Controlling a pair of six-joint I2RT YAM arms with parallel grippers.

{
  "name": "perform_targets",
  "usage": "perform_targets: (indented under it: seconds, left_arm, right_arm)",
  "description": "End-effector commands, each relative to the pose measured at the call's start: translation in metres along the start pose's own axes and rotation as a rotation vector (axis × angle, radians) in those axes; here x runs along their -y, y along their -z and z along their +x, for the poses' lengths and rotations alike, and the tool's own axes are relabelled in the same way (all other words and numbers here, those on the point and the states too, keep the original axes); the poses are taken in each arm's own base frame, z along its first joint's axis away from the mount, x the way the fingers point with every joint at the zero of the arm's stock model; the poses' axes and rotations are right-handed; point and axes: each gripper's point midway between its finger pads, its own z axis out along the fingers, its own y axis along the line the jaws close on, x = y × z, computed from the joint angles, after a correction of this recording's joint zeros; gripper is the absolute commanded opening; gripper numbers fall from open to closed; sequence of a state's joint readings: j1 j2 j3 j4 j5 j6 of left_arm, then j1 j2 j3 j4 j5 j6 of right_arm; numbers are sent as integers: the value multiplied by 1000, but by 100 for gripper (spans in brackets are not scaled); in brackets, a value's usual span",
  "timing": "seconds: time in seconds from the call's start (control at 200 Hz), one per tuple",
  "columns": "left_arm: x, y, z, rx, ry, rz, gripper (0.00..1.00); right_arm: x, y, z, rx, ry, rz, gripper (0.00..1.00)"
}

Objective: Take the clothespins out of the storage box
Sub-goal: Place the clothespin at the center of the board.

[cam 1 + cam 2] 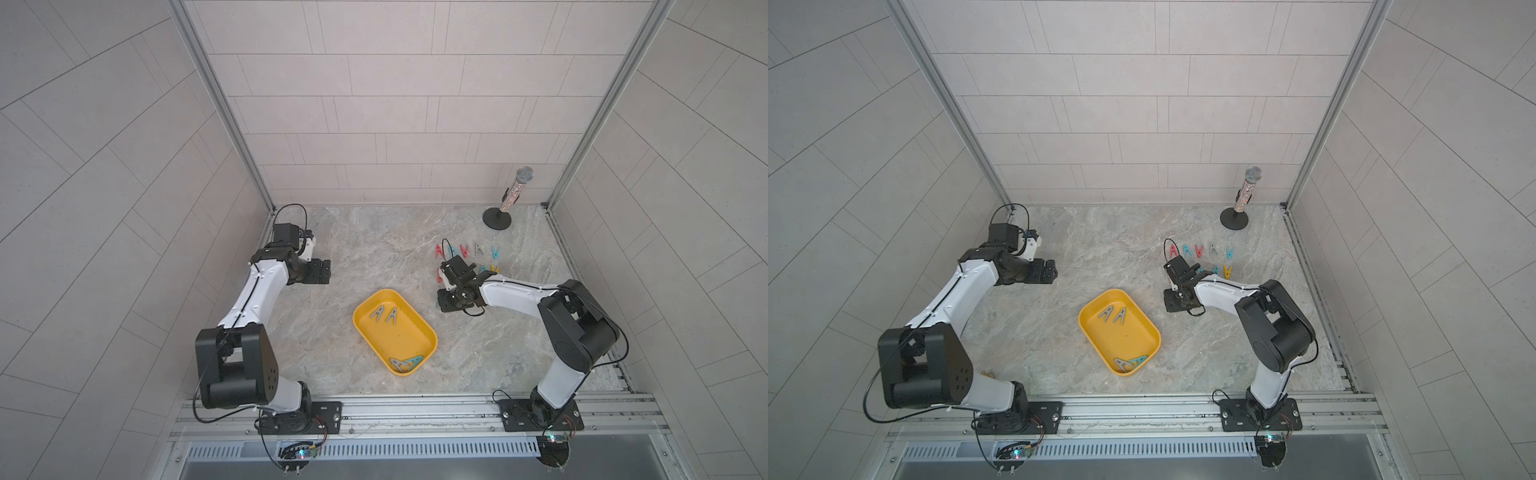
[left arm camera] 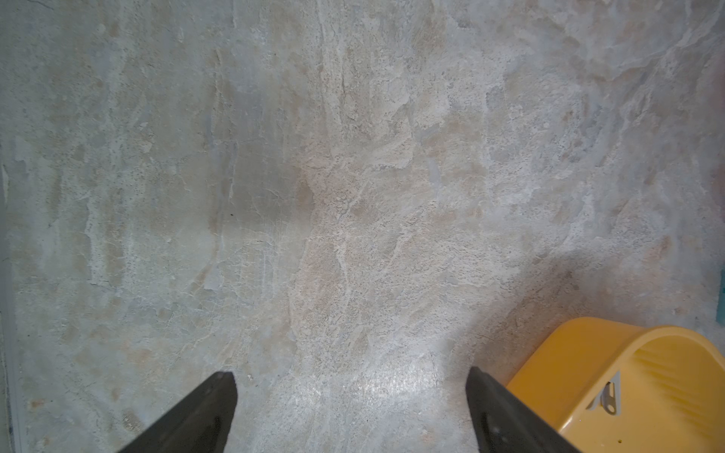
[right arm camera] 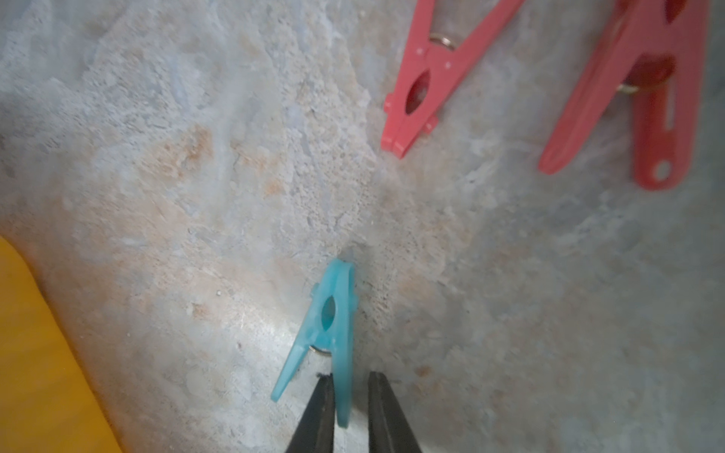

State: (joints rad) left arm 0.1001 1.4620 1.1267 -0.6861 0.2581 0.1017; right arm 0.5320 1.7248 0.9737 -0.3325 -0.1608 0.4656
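- Step in hand: set-down of teal peg (image 3: 333,313) on worktop (image 1: 374,257), between box (image 3: 39,353) and two red pegs (image 3: 427,86).
- R end effector (image 3: 352,374): jaws parted narrowly. One leg of teal peg lies between the fingers, touching one and clear of the other. Peg tip rests on worktop; peg is judged not clamped.
- L end effector (image 2: 349,372): jaws spread wide, nothing held. It is positioned over bare worktop, box corner just beside.
- Box (image 1: 409,332), mid-worktop, contents: 2 grey pegs (image 1: 385,314) side by side at far end; grey peg (image 1: 399,365) and 2nd teal peg (image 1: 415,359) overlapping at near end. Approx. 4 remain.
- Out of box: row of pegs (image 1: 465,250) at far right of worktop; a second row is partly hidden by R arm.
- Next move (judged): R jaws to be opened fully and arm lifted clear w/o dragging the peg, then moved to box. Pegs lie flat and close together, so one is to be taken at a time, jaws aligned across its legs.
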Motion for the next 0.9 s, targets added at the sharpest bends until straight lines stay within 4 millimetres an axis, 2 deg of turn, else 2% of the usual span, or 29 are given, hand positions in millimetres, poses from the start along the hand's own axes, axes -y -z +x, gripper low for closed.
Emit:
perform_targets:
  seconds: [0.0, 0.345, 0.56, 0.726, 0.896]
  left_arm:
    - [-1, 5, 0, 12, 7, -3, 99]
    - [0, 5, 1, 10, 7, 1, 99]
    - [-1, 5, 1, 11, 7, 0, 99]
    - [-1, 6, 0, 14, 7, -1, 99]
    - [-1, 7, 0, 17, 6, -3, 99]
  right_arm:
    - [3, 16, 2, 1, 14, 25, 22]
    - [-15, 72, -22, 100, 26, -39, 28]
    - [-35, 109, -34, 186, 42, -113, 29]
    - [-60, 127, -38, 235, 89, -166, 29]
    - [-88, 134, -35, 251, 145, -206, 29]
